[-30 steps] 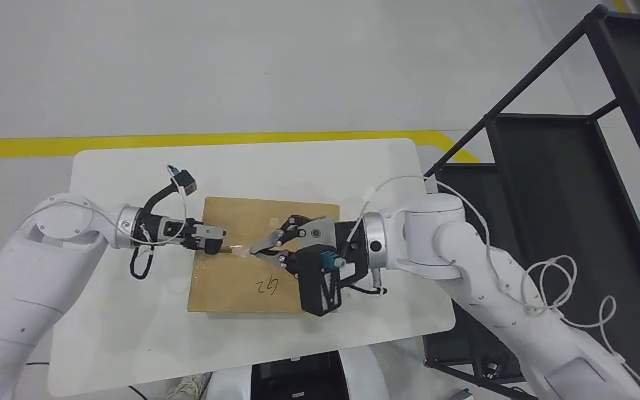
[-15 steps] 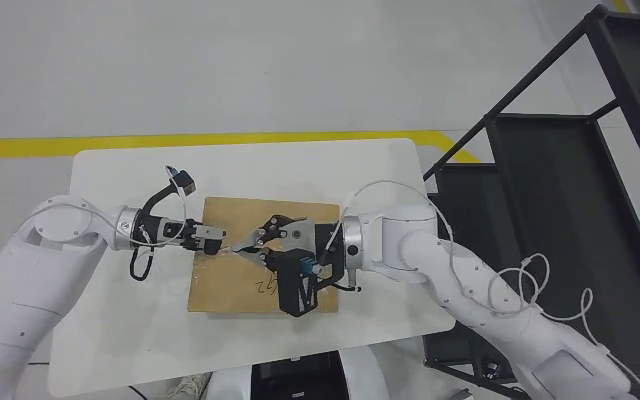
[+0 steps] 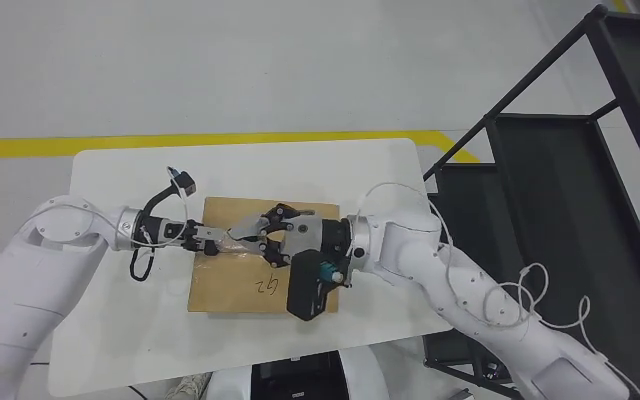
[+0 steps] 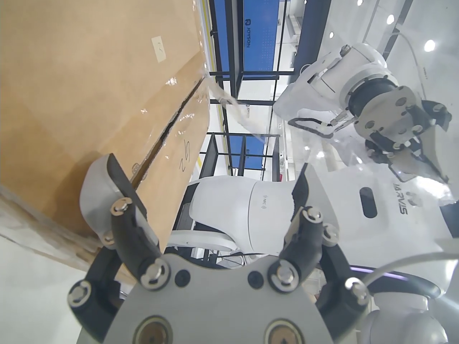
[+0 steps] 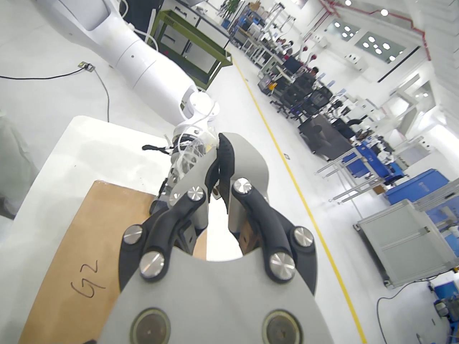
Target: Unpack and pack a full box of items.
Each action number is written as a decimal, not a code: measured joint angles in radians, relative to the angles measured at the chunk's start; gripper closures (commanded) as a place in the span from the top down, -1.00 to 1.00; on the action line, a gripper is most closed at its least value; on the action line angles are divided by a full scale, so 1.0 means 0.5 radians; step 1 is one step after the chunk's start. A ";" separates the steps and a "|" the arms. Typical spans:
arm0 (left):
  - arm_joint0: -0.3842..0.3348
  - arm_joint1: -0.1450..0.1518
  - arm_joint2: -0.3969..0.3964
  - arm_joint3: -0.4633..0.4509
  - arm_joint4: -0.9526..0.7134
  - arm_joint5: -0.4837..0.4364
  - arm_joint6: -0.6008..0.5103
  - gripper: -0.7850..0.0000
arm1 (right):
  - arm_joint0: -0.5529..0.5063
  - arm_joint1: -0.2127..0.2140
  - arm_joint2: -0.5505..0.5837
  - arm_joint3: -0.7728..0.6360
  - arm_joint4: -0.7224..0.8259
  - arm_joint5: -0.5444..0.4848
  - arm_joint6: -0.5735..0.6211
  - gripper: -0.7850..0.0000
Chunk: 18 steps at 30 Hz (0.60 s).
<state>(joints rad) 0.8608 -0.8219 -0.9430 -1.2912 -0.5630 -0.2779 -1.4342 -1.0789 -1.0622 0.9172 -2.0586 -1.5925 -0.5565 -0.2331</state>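
Status of task: at the opening stage, and nothing is unpacked as yet. The brown cardboard box (image 3: 250,290) lies flat on the white table (image 3: 120,180) with both top flaps shut and meeting along a centre seam. A handwritten mark sits on the flap nearer the robot.

Seal: a clear tape strip (image 4: 233,103) has come away from the far end of the seam and runs off the box through the air toward the right gripper (image 5: 217,159). Glossy tape is seen along the rest of the seam, so I judge the seal only partly lifted.

Tools: the right gripper sits over the box's left end with its fingers pressed together. Crumpled clear film shows at the tips, so it appears to be pinching the clear tape strip. The left gripper (image 4: 204,184) is at the box's left edge with its fingers spread wide. One finger lies against the end of the box at the seam, and nothing is held between them.

Contents: cannot be told, since the shut flaps hide the inside. No items lie on the table beside the box.

Outstanding, in my judgement: finish stripping the tape, open the flaps, take the items out, then put them back.
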 measured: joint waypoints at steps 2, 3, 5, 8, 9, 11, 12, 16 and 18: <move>0.000 -0.003 -0.001 0.001 0.010 0.002 0.002 1.00 | -0.060 0.013 0.054 -0.046 -0.053 0.028 -0.084 -1.00; 0.000 -0.004 -0.003 0.001 0.012 0.003 0.003 1.00 | -0.086 0.018 0.075 -0.062 -0.073 0.038 -0.115 -1.00; 0.000 -0.007 -0.006 0.002 0.017 0.004 -0.001 1.00 | -0.148 0.028 0.119 -0.089 -0.107 0.063 -0.178 -1.00; 0.001 -0.010 -0.010 0.003 0.025 0.010 -0.005 1.00 | -0.227 0.040 0.186 -0.120 -0.140 0.108 -0.269 -1.00; 0.001 -0.011 -0.011 0.003 0.026 0.012 -0.007 1.00 | -0.249 0.044 0.207 -0.130 -0.149 0.121 -0.298 -1.00; 0.002 -0.013 -0.015 0.003 0.033 0.014 -0.010 1.00 | -0.294 0.052 0.260 -0.165 -0.176 0.148 -0.359 -1.00; 0.002 -0.014 -0.016 0.003 0.037 0.015 -0.011 1.00 | -0.312 0.056 0.283 -0.184 -0.186 0.160 -0.382 -1.00; 0.005 -0.018 -0.022 0.003 0.043 0.017 -0.015 1.00 | -0.392 0.069 0.386 -0.269 -0.215 0.204 -0.464 -1.00; 0.006 -0.020 -0.025 0.002 0.051 0.019 -0.017 1.00 | -0.433 0.076 0.441 -0.307 -0.220 0.214 -0.497 -1.00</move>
<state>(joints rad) 0.8637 -0.8318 -0.9555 -1.2900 -0.5374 -0.2685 -1.4427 -1.2955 -1.0240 1.1378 -2.2121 -1.7025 -0.4493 -0.4816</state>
